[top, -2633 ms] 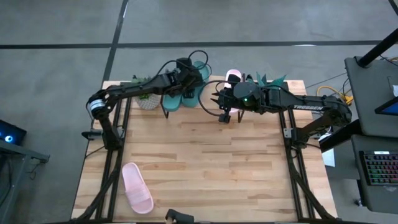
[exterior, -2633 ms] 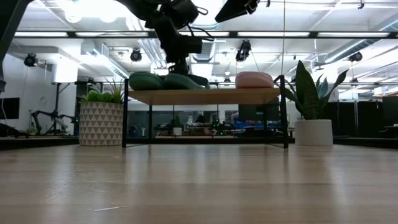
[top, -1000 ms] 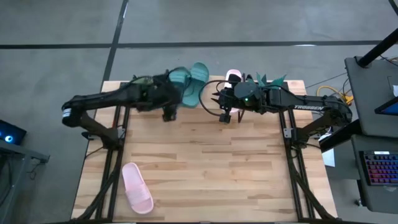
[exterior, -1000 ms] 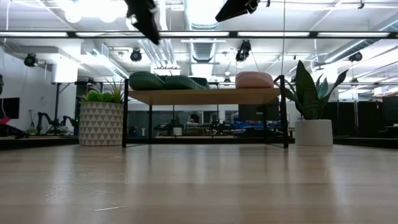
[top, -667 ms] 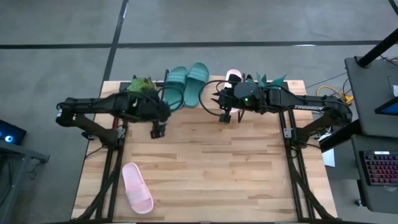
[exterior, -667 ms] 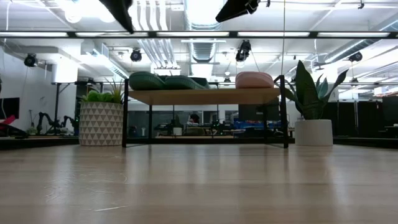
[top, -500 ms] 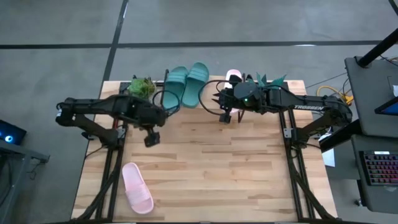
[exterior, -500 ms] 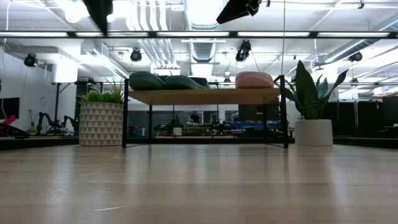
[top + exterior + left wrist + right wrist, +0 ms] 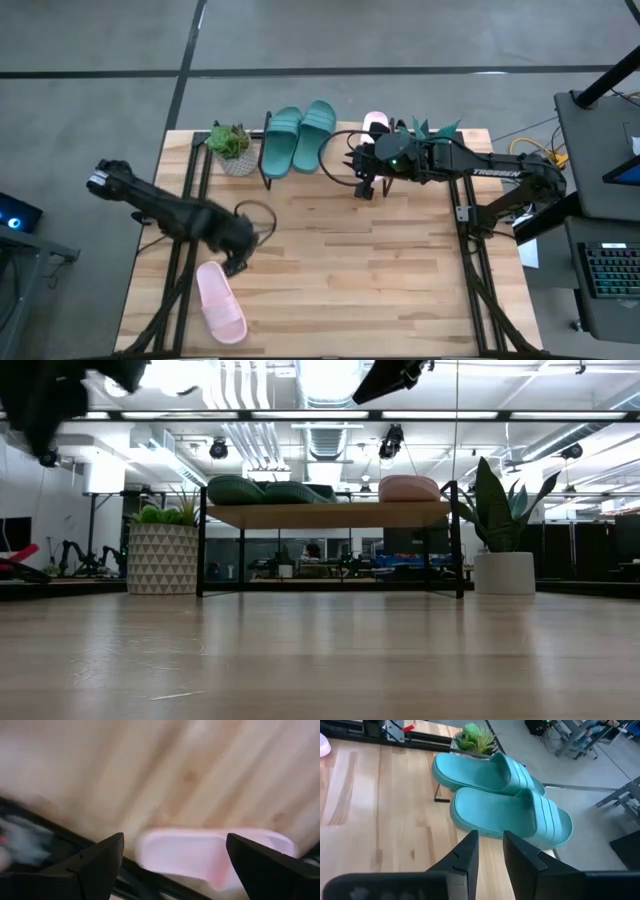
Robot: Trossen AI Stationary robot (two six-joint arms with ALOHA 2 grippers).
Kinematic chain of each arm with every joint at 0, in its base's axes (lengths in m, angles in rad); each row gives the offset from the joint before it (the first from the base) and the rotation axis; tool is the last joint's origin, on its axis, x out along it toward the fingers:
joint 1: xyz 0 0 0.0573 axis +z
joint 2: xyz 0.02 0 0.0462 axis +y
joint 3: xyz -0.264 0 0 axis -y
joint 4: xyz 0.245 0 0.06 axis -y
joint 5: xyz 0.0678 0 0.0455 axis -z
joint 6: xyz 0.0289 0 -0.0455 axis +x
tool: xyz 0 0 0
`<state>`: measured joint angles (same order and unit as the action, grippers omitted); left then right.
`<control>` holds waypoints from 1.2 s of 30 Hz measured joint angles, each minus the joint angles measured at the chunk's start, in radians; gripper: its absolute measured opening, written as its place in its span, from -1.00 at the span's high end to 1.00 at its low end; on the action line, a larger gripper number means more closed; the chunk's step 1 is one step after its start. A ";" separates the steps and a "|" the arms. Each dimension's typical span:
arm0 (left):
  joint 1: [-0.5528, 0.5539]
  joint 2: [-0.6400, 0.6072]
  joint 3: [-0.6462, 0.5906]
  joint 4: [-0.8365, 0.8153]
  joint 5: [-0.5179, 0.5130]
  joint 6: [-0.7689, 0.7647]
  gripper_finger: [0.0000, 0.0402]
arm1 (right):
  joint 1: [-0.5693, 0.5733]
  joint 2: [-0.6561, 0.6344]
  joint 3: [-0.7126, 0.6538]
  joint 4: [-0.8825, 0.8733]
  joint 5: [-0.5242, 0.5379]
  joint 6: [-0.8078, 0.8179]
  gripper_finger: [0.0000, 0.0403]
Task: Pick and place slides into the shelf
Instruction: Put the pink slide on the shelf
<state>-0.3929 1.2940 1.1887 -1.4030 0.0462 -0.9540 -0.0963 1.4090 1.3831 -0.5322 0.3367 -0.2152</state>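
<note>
Two teal slides (image 9: pixel 298 136) lie side by side, soles down, on the shelf (image 9: pixel 330 515) at the table's far edge. One pink slide (image 9: pixel 408 488) lies on the shelf to their right. The other pink slide (image 9: pixel 220 302) lies flat on the table at the near left. My left gripper (image 9: pixel 238 262) is open and empty just above that slide's far end; the slide also shows between its fingers in the left wrist view (image 9: pixel 210 852). My right gripper (image 9: pixel 362 188) hovers in front of the shelf, empty, with a narrow gap between its fingers (image 9: pixel 520 852).
A small green plant in a patterned pot (image 9: pixel 232 145) stands left of the shelf. A spiky plant in a white pot (image 9: pixel 505 570) stands right of it. The table's middle and near right are bare wood (image 9: pixel 380 280). The arm frames run along both side edges.
My left gripper has swung from the teal slides on the shelf toward the table's near left corner. It now stands over the pink slide on the table. The teal slides stay on the shelf.
</note>
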 joint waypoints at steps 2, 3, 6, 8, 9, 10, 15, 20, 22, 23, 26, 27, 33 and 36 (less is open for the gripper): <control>-0.060 -0.007 -0.053 0.088 0.044 -0.100 -0.67 | 0.000 0.000 0.000 -0.014 0.000 0.007 0.62; -0.091 -0.009 -0.077 0.131 0.051 -0.149 -0.67 | 0.000 0.000 0.000 -0.021 -0.001 0.007 0.63; -0.180 -0.007 -0.132 0.243 0.058 -0.308 -0.67 | 0.000 0.000 -0.001 -0.036 -0.006 0.010 0.64; -0.235 0.000 -0.158 0.322 0.075 -0.406 -0.67 | 0.000 0.000 -0.002 -0.040 -0.008 0.014 0.64; -0.263 0.005 -0.169 0.359 0.080 -0.452 -0.67 | 0.000 0.000 -0.003 -0.041 -0.008 0.014 0.63; -0.287 0.011 -0.177 0.389 0.083 -0.489 -0.67 | 0.000 0.000 -0.003 -0.041 -0.008 0.014 0.62; -0.355 0.064 -0.182 0.407 0.069 -0.590 -0.67 | 0.000 0.000 -0.003 -0.040 -0.008 0.006 0.59; -0.380 0.123 -0.182 0.457 0.078 -0.587 -0.67 | 0.000 0.000 -0.003 -0.040 -0.008 0.005 0.62; -0.385 0.148 -0.182 0.484 0.080 -0.572 -0.67 | 0.000 0.000 -0.003 -0.041 -0.008 -0.002 0.63; -0.388 0.162 -0.182 0.501 0.084 -0.557 -0.67 | 0.000 0.000 -0.003 -0.041 -0.008 -0.005 0.64; -0.392 0.195 -0.181 0.537 0.142 -0.528 -0.67 | 0.000 0.000 -0.003 -0.040 -0.008 -0.006 0.65; -0.392 0.203 -0.181 0.537 0.154 -0.525 -0.67 | 0.000 0.000 -0.003 -0.041 -0.008 -0.006 0.65; -0.396 0.225 -0.182 0.532 0.166 -0.524 -0.67 | 0.000 0.000 -0.003 -0.041 -0.008 -0.005 0.62; -0.396 0.218 -0.183 0.562 0.166 -0.523 -0.63 | 0.000 0.000 -0.003 -0.040 -0.008 -0.005 0.61</control>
<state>-0.7891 1.5121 1.0061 -0.8411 0.2123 -1.4775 -0.0963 1.4094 1.3796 -0.5726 0.3288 -0.2203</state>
